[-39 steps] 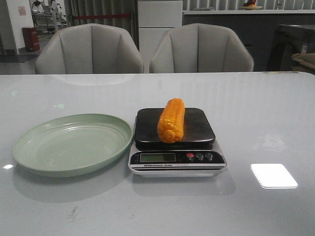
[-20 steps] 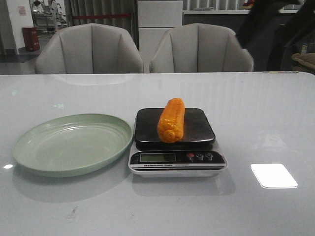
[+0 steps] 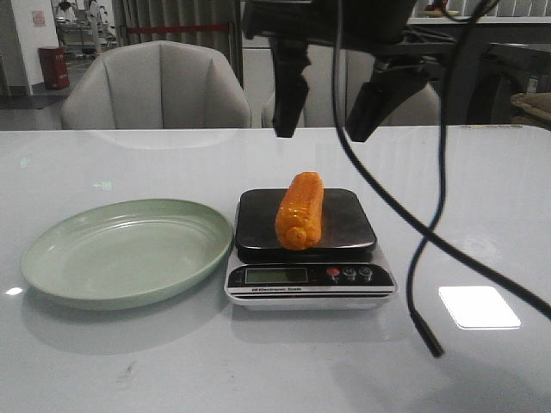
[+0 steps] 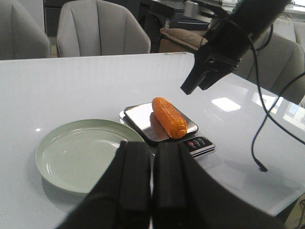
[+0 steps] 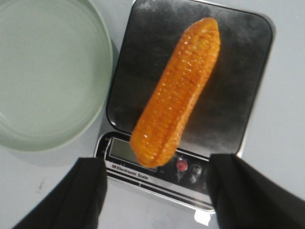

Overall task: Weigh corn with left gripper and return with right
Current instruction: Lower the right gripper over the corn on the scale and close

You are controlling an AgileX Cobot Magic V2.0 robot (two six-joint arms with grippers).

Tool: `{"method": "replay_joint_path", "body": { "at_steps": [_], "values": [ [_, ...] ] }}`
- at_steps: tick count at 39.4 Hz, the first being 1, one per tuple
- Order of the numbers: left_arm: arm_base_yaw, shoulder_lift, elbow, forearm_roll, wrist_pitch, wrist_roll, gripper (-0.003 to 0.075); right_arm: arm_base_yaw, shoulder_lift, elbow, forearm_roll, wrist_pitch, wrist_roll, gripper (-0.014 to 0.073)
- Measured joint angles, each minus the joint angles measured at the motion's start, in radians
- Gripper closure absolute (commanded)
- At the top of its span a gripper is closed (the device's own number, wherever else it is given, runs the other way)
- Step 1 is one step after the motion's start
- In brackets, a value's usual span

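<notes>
The orange-yellow corn [image 3: 300,209] lies lengthwise on the scale's black platform [image 3: 344,225], free of both grippers. Above it hangs my right gripper [image 3: 320,135], open, one finger on each side of the cob's line. In the right wrist view the corn [image 5: 177,95] lies just ahead of the wide-apart fingers [image 5: 90,191], with the gripper [image 5: 157,163] over the scale's display end. My left gripper [image 4: 152,149] is shut with nothing in it, held back short of the green plate [image 4: 71,157]. From there the corn [image 4: 169,117] and the right gripper [image 4: 193,88] show ahead.
A pale green plate [image 3: 103,275] sits left of the scale, almost touching it. A black cable [image 3: 422,249] loops down from the right arm to the table right of the scale. Two grey chairs [image 3: 155,90] stand behind the table's far edge.
The right arm has come in from the upper right and now hangs open above the corn, trailing its cable. Corn, scale and plate have not moved.
</notes>
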Motion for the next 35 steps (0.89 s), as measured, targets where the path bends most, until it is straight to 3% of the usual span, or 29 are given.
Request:
{"method": "replay_joint_path", "body": {
  "at_steps": [16,19,26,35],
  "values": [
    [0.0,0.0,0.0,0.0,0.0,0.0,0.0607,0.045,0.219,-0.13,-0.129,0.091,0.271,0.0057],
    [0.0,0.0,0.0,0.0,0.0,0.0,0.0607,0.047,0.245,-0.131,-0.131,0.093,0.29,0.0098],
    [0.0,0.0,0.0,0.0,0.0,0.0,0.0607,0.047,0.295,-0.147,-0.135,0.103,0.302,0.0298],
    [0.0,0.0,0.0,0.0,0.0,0.0,0.0607,0.052,0.31,-0.185,-0.068,0.081,0.293,0.0314]
  ]
}}
